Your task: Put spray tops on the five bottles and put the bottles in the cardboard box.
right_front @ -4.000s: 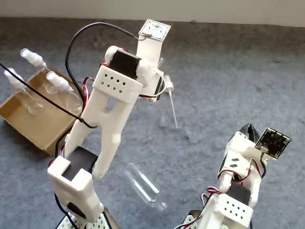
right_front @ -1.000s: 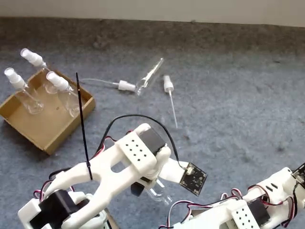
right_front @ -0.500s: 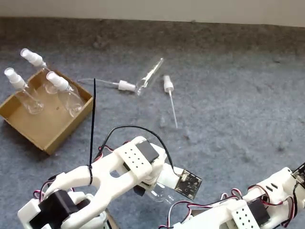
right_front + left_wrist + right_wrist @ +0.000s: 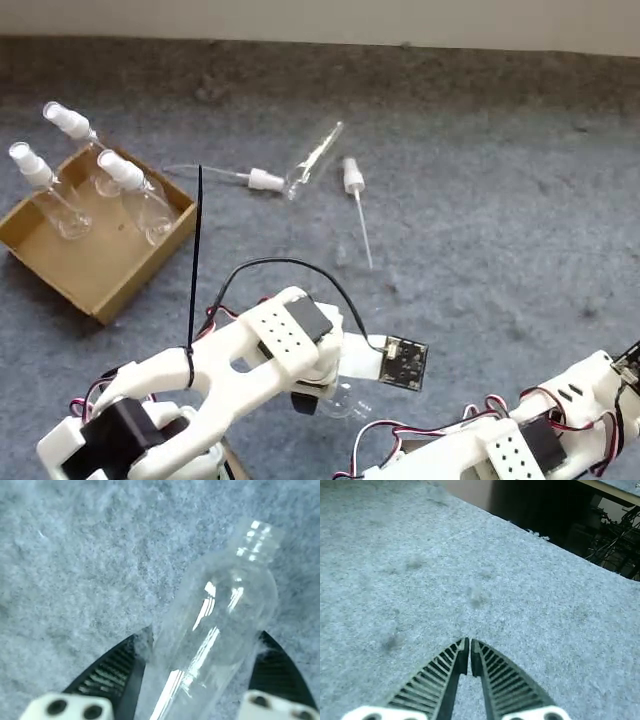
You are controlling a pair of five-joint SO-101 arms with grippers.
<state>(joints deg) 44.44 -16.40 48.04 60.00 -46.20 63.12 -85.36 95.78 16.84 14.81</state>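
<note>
A clear, capless bottle [image 4: 215, 625] lies on the grey carpet, and my left gripper [image 4: 202, 636] is open around it, one finger on each side, neck pointing away. From above, this bottle [image 4: 343, 402] peeks out under the left arm's wrist [image 4: 290, 340]. Three bottles with spray tops [image 4: 130, 190] stand in the cardboard box [image 4: 95, 290] at the left. Another bare bottle [image 4: 314, 155] lies farther off, between two loose spray tops [image 4: 264, 180] [image 4: 352, 177]. My right gripper [image 4: 469, 643] is shut over bare carpet, with nothing in it.
The right arm [image 4: 540, 430] lies low at the near right corner. A black cable [image 4: 196, 250] rises from the left arm near the box. Open carpet stretches across the middle and right; a dark gap [image 4: 540, 510] lies past the carpet's edge.
The left arm came back from the far spray tops and lowered onto the near bottle; its wrist turned slightly in the last half second. The right arm moved to the right earlier.
</note>
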